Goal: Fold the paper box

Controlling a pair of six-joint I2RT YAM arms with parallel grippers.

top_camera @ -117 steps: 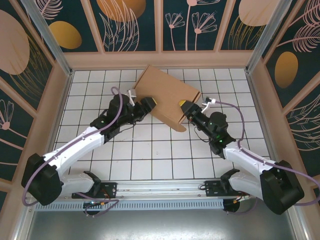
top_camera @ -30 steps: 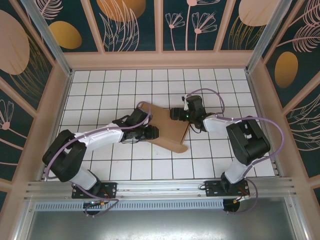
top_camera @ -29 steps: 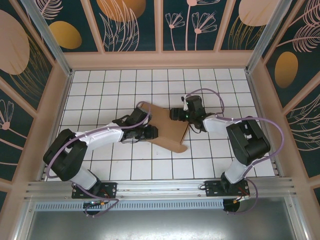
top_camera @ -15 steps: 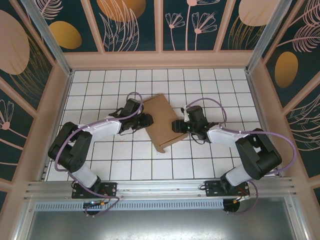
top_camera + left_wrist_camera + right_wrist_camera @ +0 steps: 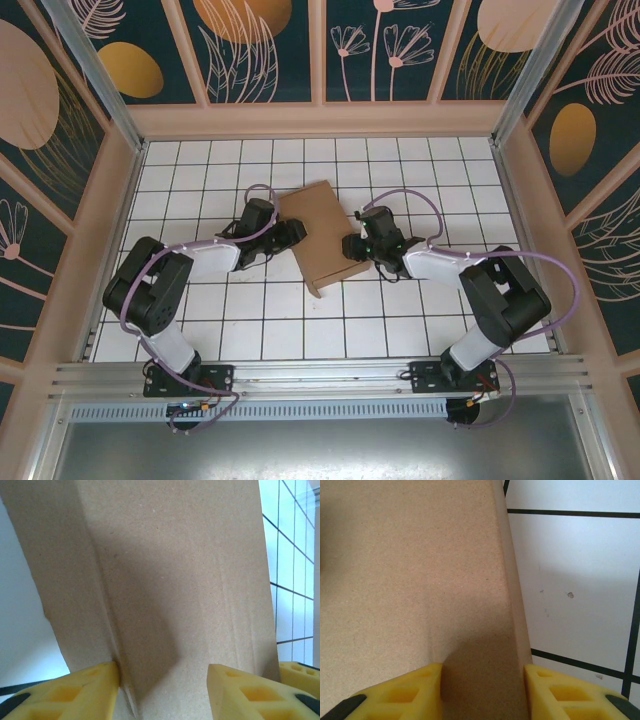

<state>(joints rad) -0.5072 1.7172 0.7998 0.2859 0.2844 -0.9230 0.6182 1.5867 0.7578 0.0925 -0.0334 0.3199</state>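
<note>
Left tool [image 5: 295, 232] and right tool [image 5: 353, 246] flank the paper box [image 5: 322, 235], fingers apart over cardboard. Gripping or just pressing, can't tell. Since a second ago it's swung round and lies flat mid-counter [image 5: 250, 330], so the fold looks nearly done. Plain brown, one tab poking out front.

A flat brown cardboard box [image 5: 322, 235] lies on the white gridded worktop [image 5: 190, 165], about midway between the left and right edges and a little nearer the far edge, turned at a slant to the grid lines. The left gripper [image 5: 290, 232] sits against the box's left side, and the right gripper [image 5: 352, 247] against its right side. A small flap [image 5: 314, 291] juts out at the box's near corner.
</note>
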